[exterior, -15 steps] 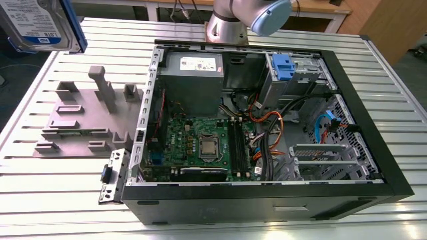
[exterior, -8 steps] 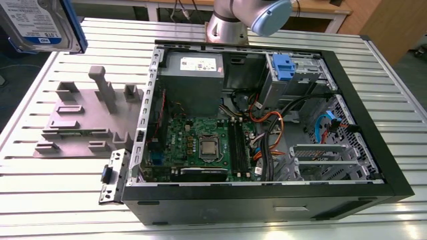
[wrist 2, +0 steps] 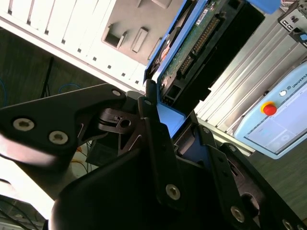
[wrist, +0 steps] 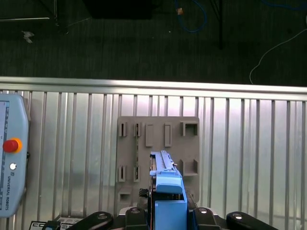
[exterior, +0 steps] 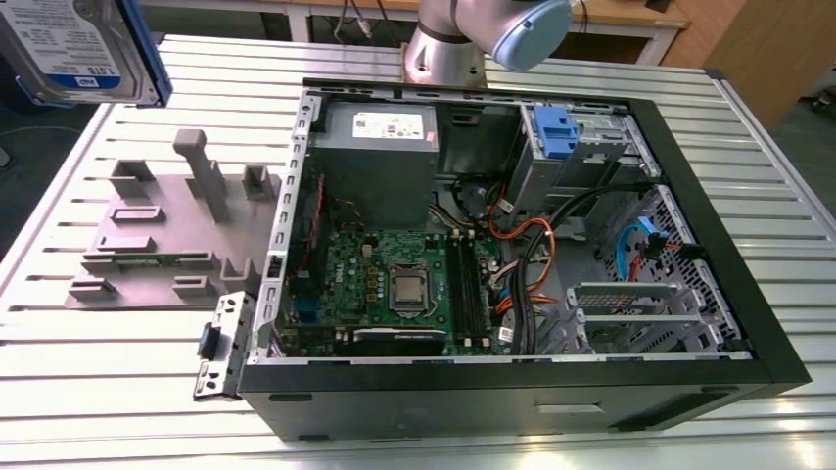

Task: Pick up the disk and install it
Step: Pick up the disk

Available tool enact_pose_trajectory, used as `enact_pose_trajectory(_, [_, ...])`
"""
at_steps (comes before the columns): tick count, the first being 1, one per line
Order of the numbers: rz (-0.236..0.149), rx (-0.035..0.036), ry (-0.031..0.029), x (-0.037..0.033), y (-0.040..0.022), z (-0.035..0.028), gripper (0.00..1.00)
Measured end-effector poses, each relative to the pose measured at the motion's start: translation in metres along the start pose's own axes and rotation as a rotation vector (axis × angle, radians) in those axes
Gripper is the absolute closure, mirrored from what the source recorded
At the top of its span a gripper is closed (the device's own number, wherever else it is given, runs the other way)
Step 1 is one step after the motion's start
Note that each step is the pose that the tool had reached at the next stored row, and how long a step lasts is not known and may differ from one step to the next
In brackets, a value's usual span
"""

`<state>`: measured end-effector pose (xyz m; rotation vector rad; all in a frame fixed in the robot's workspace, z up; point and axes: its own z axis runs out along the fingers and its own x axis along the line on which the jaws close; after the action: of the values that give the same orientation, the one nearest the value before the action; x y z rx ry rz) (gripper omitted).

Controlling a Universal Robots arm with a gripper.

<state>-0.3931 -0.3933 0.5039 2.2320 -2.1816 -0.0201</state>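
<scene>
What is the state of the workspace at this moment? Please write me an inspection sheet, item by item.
Surface: slatted metal table, carrying an open computer case and a grey fixture plate.
Job's things: the disk is held in the air above the fixture plate, outside the case.
Clutter: a teach pendant lies beside the fixture plate.
Grippers: the gripper is shut on the disk's blue carrier rail.
Cables: orange, black and blue case cables run inside the case; loose floor cables lie beyond the table edge.
Surroundings: dark floor; wooden furniture behind the table.
</scene>
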Motion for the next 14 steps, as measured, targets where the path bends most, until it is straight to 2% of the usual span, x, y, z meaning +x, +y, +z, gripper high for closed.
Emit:
enact_pose_trajectory(8, [0.000, -0.0001, 0.0000, 0.0001, -0.0043, -0.0001, 0.64])
enact_pose_trajectory(9, [0.000, 0.0000, 0.0000, 0.0005, -0.0187, -0.0004, 0.64])
enact_pose_trajectory(14, [0.000, -0.0001, 0.0000, 0.0005, -0.0214, -0.0005, 0.64])
